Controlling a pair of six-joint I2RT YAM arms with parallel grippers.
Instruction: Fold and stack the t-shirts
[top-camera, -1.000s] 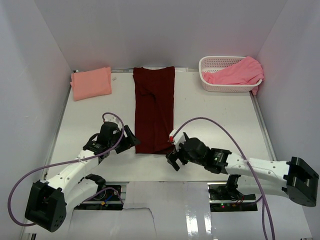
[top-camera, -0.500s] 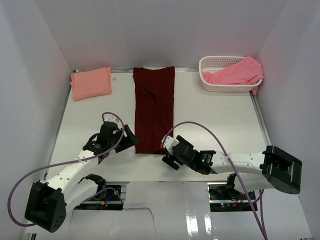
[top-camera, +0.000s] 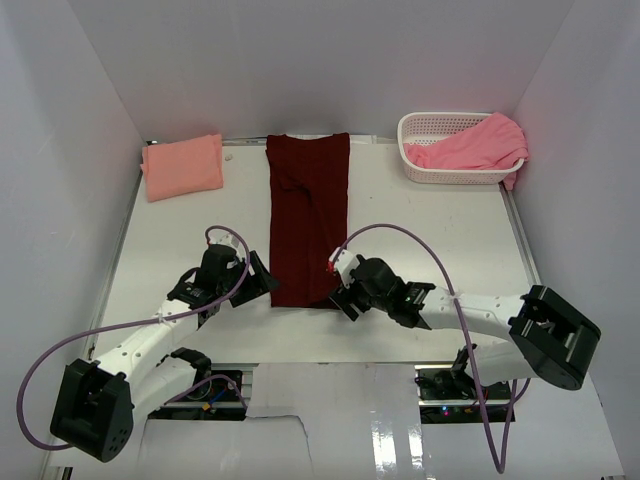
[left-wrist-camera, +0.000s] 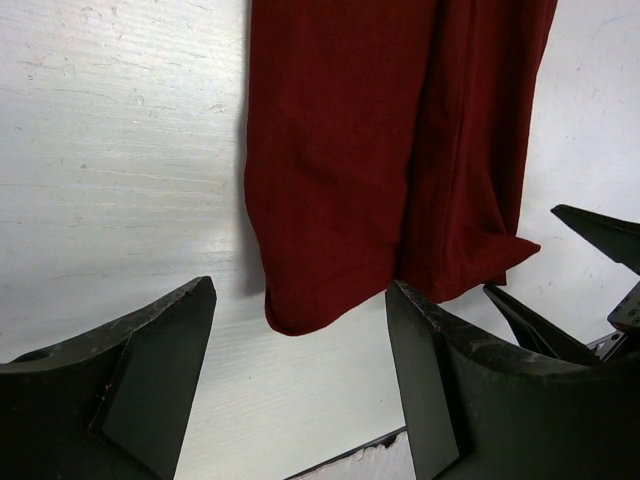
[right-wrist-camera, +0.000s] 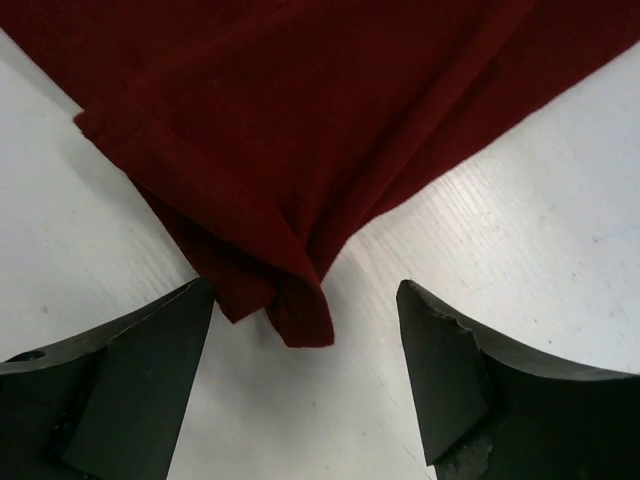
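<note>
Both hands are spread wide, nothing grabbed. The left gripper (left-wrist-camera: 300, 290) has the near corner of the maroon shirt (left-wrist-camera: 380, 150) lying just ahead of its gap, not pinched. Same deal for the right gripper (right-wrist-camera: 305, 290): the other near corner pokes in between its fingers, and I can't tell if it brushes one. Three shirts total: the maroon one flat, stretching away from both grippers, the peach shirt (top-camera: 182, 167) folded far beyond the left one, and the pink shirt (top-camera: 470, 148) in the single basket (top-camera: 420, 120) far beyond the right.
</note>
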